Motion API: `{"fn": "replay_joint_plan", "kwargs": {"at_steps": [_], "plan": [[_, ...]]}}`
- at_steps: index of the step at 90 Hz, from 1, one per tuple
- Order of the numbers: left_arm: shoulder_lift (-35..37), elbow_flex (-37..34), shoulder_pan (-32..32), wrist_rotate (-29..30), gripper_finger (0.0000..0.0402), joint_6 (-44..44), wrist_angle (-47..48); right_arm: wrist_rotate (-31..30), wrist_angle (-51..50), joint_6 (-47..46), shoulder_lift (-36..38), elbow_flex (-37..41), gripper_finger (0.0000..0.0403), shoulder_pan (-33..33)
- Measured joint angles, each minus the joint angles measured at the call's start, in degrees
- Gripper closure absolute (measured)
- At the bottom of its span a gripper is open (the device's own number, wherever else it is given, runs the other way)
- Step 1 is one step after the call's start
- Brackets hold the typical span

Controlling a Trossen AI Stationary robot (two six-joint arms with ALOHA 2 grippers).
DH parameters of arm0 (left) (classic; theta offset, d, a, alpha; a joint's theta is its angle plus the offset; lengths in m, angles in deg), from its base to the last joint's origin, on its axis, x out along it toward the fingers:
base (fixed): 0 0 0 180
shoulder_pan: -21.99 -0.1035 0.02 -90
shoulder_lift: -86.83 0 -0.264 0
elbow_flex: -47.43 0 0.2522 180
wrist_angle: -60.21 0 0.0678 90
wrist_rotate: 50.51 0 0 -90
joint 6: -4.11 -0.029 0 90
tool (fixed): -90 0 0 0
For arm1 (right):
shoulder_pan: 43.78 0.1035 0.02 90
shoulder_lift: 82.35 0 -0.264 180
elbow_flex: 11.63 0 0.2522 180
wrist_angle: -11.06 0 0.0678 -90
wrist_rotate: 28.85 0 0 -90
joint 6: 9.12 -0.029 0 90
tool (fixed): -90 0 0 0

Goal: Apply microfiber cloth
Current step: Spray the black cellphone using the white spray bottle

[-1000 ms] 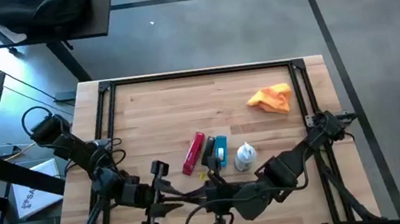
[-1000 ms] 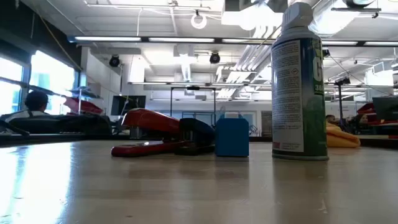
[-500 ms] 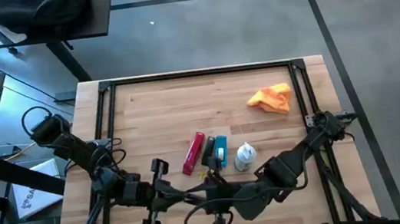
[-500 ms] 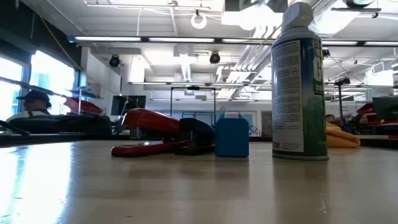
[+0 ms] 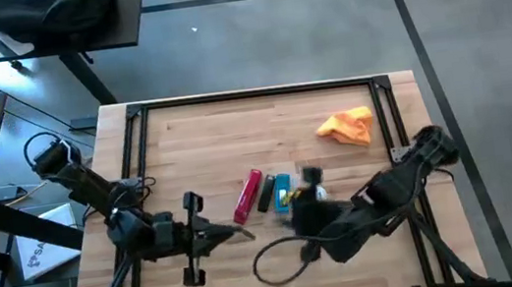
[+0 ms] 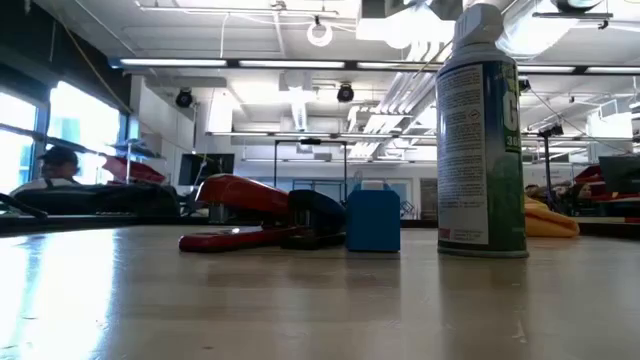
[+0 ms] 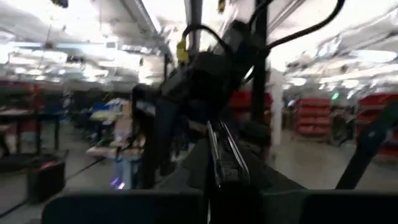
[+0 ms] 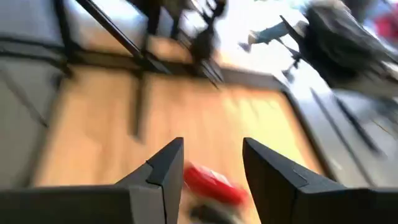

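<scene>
**Table layout**

Stapler (image 5: 247, 196), box (image 5: 282, 192) and spray can (image 5: 318, 192) stand in a row near the table's (image 5: 235, 131) front middle. Microfiber cloth (image 5: 348, 126) lies behind them, toward the right edge, well apart.

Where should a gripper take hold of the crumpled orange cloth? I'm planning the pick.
Probably the raised fold at the middle of the crumpled orange microfiber cloth, coming straight down from above: it lies bunched on the wooden table, so its edges look too flat to pinch.

The microfiber cloth (image 5: 347, 126), orange with a yellower edge, lies crumpled near the table's far right corner.
</scene>
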Motion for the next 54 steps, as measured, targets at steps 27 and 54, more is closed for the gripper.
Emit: {"fn": "replay_joint_plan", "kwargs": {"at_steps": [27, 54], "plan": [[10.1, -15.3, -12.8, -5.3, 0.0391, 14.9, 3.0, -5.7, -14.4, -12.2, 4.2, 9.2, 0.027, 3.4], [9.6, -19.7, -32.5, -23.9, 0.0391, 17.7, 2.9, -0.1, -10.9, -26.1, 19.1, 38.7, 0.0278, -1.1]]}}
